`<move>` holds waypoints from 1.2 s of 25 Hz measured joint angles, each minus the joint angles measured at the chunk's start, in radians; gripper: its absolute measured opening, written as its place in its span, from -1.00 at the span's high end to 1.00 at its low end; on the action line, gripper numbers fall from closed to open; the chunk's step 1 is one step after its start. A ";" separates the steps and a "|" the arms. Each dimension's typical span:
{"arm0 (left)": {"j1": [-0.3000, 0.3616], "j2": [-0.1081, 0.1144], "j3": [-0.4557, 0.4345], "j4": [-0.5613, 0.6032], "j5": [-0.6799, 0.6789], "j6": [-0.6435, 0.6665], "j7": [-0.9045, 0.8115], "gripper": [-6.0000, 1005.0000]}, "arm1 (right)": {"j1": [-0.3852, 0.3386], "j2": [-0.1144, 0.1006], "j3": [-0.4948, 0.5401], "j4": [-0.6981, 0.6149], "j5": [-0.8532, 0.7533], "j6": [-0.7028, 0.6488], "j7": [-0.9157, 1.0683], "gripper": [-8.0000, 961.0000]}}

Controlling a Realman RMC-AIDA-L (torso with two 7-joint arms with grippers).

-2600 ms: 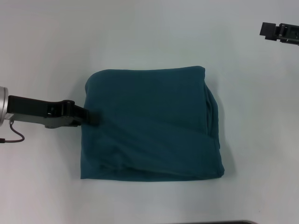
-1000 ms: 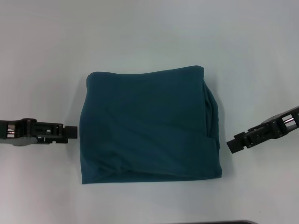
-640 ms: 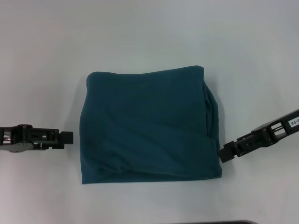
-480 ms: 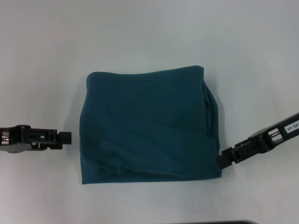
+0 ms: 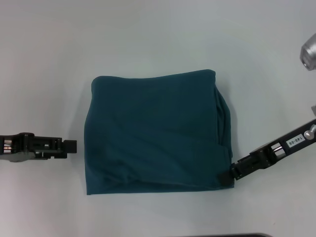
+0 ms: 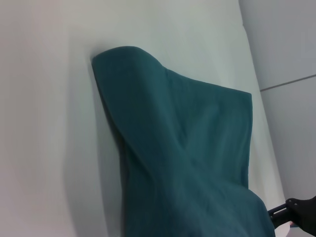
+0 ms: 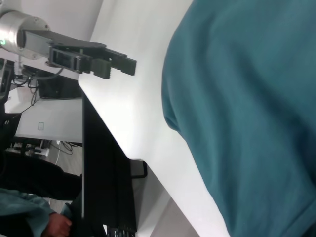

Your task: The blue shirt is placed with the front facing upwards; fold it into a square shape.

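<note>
The blue shirt (image 5: 158,133) lies folded into a rough square in the middle of the white table, with its layered edges on the right side. It also fills much of the left wrist view (image 6: 197,163) and the right wrist view (image 7: 247,98). My left gripper (image 5: 73,146) rests low over the table just left of the shirt, part open and apart from the cloth; the right wrist view shows it too (image 7: 132,66). My right gripper (image 5: 227,177) touches the shirt's near right corner. It shows small beyond the shirt in the left wrist view (image 6: 270,213).
The white table (image 5: 158,39) spreads out on all sides of the shirt. Its dark front edge (image 5: 222,235) runs close below the shirt. A silver part of the right arm (image 5: 308,52) hangs at the upper right. Beyond the table edge stands a black frame (image 7: 106,173).
My right gripper came down from the far right and slid in to the shirt's near right corner. My left gripper drew back off the shirt's left edge and now holds still.
</note>
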 joint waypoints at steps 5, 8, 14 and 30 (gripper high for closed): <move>0.000 0.001 0.000 0.010 0.000 -0.002 0.000 -0.13 | 0.004 0.012 -0.006 0.006 -0.004 0.007 0.002 -0.91; 0.001 0.001 0.001 0.010 0.000 -0.002 0.000 -0.13 | 0.004 0.016 -0.013 0.011 -0.006 0.027 0.002 -0.91; 0.001 0.001 -0.002 0.010 0.000 -0.001 -0.004 -0.13 | 0.004 0.023 -0.027 0.014 -0.008 0.061 0.004 -0.91; -0.008 0.002 0.001 0.010 0.013 -0.001 -0.009 -0.13 | 0.016 0.032 -0.042 0.006 -0.004 0.095 0.013 0.31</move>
